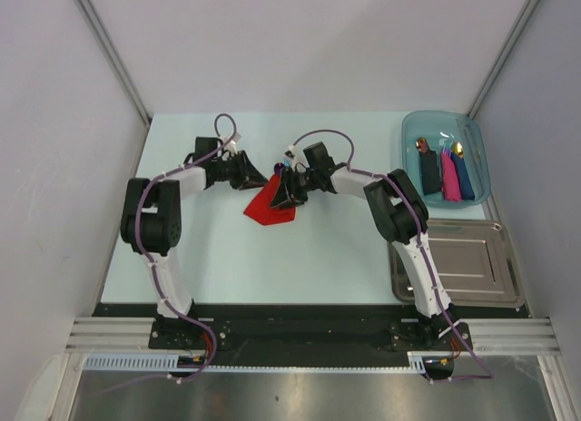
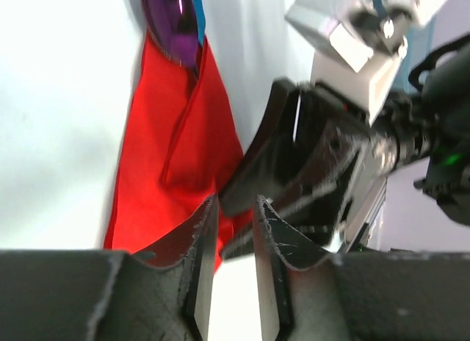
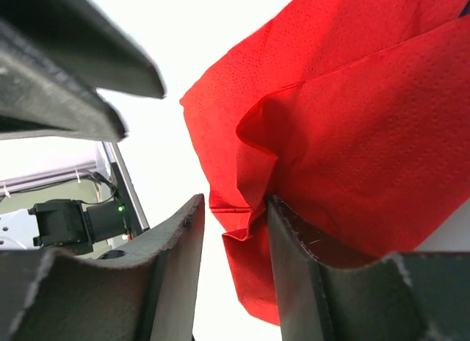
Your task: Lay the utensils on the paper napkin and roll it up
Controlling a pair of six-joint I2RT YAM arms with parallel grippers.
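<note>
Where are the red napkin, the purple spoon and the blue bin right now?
red napkin (image 1: 263, 209): top view, middle of its folded sheet.
purple spoon (image 2: 175, 21): left wrist view, on its shiny bowl.
blue bin (image 1: 408, 158): top view, on its left wall.

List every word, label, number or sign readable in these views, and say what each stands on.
None: no text can be read in any view.
red napkin: plain, no print.
blue tray and the rolls in it: no label shows.
metal tray: bare, no marking.
left arm and right arm: no legible marking, only a small green light.
</note>
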